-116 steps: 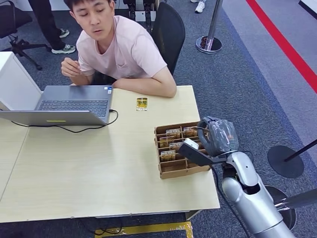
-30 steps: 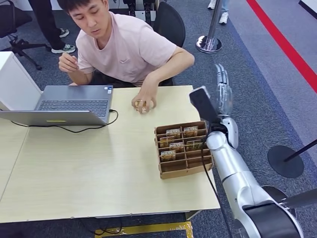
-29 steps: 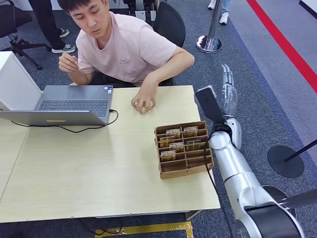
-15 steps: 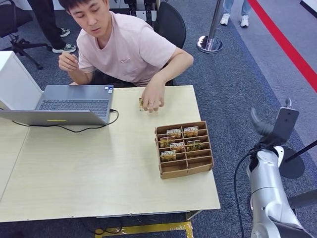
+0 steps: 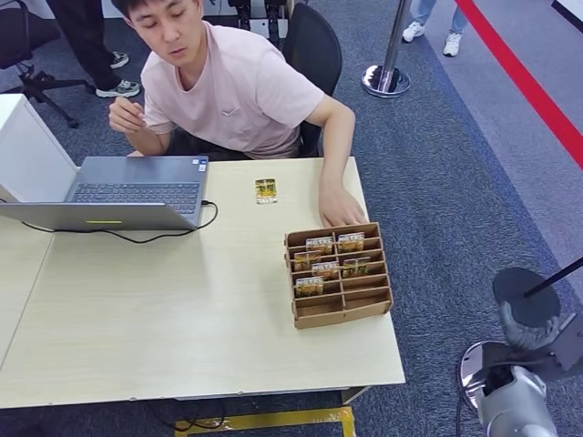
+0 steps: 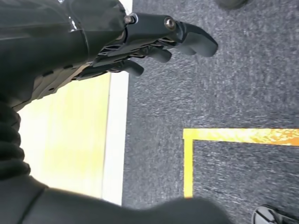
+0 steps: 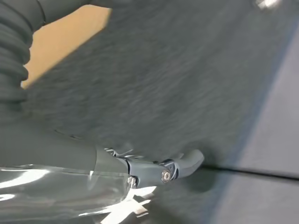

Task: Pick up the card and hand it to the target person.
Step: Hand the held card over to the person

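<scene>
A small yellow-green card point(image 5: 265, 190) lies flat on the wooden table point(image 5: 172, 300) in front of the person in a pink shirt point(image 5: 240, 86). That person's hand point(image 5: 340, 212) rests on the table at the far edge of the cardboard box point(image 5: 340, 305), which holds several upright cards point(image 5: 323, 269). My right hand point(image 5: 531, 333) hangs low beside the table's right end, with nothing in it; its thumb point(image 7: 185, 164) shows over grey carpet. My left hand point(image 6: 148, 39) hangs over the carpet, fingers stretched out and holding nothing.
An open laptop point(image 5: 138, 193) with a black cable sits at the table's left. A black chair point(image 5: 312, 45) stands behind the person. A stanchion base point(image 5: 385, 80) and a dark round base point(image 5: 526, 296) stand on the carpet to the right. Yellow floor tape point(image 6: 239, 135) lies below.
My right arm has dropped from raised beside the table to low at the right. The person let go of the card and moved that hand to the box.
</scene>
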Motion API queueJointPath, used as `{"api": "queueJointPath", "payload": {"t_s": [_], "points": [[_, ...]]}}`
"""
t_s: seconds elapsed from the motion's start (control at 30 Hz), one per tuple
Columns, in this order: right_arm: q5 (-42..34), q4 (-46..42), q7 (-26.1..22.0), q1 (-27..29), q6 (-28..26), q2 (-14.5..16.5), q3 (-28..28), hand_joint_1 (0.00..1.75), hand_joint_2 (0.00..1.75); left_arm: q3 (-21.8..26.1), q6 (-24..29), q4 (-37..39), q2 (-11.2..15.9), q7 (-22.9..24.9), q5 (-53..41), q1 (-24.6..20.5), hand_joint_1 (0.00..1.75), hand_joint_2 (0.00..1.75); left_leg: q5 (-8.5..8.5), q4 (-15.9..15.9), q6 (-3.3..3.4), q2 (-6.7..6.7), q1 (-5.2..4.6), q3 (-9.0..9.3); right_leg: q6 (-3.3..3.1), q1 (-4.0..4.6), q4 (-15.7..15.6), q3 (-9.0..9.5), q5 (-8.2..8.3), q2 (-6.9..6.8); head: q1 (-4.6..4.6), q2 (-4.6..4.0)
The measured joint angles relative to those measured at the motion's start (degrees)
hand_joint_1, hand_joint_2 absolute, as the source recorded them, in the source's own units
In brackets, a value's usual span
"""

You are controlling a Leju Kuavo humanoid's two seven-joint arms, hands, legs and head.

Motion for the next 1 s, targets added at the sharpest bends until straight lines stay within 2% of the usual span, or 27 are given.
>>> {"api": "queueJointPath", "payload": {"t_s": [0.27, 0.6, 0.73, 0.8, 0.93, 1.0], "points": [[-0.3, 8.9, 6.1, 6.4, -0.8, 0.3, -5.8, 0.00, 1.75, 0.0, 0.0, 0.0, 0.0, 0.2, 0.0, 0.0, 0.00, 1.75, 0.00, 0.0, 0.00, 0.04, 0.01, 0.02, -0.01, 0.01, 0.0, 0.01, -0.01, 0.03, 0.01, 0.01], [6.0, 15.0, 17.4, 11.5, -2.1, 2.2, -6.0, 0.00, 1.75, 0.0, 0.1, 0.0, 0.0, 0.3, 0.0, 0.0, 0.00, 1.75, 0.00, 0.0, 0.00, 0.05, 0.00, 0.03, -0.01, 0.00, 0.0, 0.02, -0.01, 0.06, -0.01, 0.01], [7.6, 16.4, 21.3, 12.9, -1.1, 3.3, -5.6, 0.00, 0.00, 0.0, 0.2, 0.0, 0.0, 0.4, 0.0, 0.0, 0.00, 1.75, 0.00, 0.0, 0.00, 0.05, 0.00, 0.03, -0.01, 0.00, 0.0, 0.02, -0.01, 0.07, 0.00, 0.02], [8.3, 16.9, 22.5, 13.6, -0.8, 3.9, -5.1, 0.00, 0.00, 0.0, 0.3, 0.0, 0.0, 0.6, 0.0, 0.0, 0.00, 1.75, 0.00, 0.0, 0.00, 0.05, 0.00, 0.04, -0.01, 0.00, 0.0, 0.02, -0.01, 0.08, 0.00, 0.01], [10.0, 17.6, 24.0, 14.4, -0.7, 4.8, -4.1, 0.00, 1.75, 0.0, 0.7, 0.0, 0.0, 1.3, -0.1, 0.0, 0.00, 1.75, 0.00, 0.0, -0.01, 0.07, 0.00, 0.04, 0.00, 0.00, 0.0, 0.02, 0.00, 0.11, 0.00, 0.01], [10.4, 17.8, 24.3, 14.7, -0.6, 5.0, -2.9, 0.00, 1.75, -0.6, 0.7, 0.0, 0.0, 1.3, 0.4, 0.1, 0.00, 0.87, 0.01, 0.0, -0.01, 0.08, 0.00, 0.05, 0.00, 0.00, 0.0, 0.03, 0.00, 0.11, 0.00, 0.01]]}}
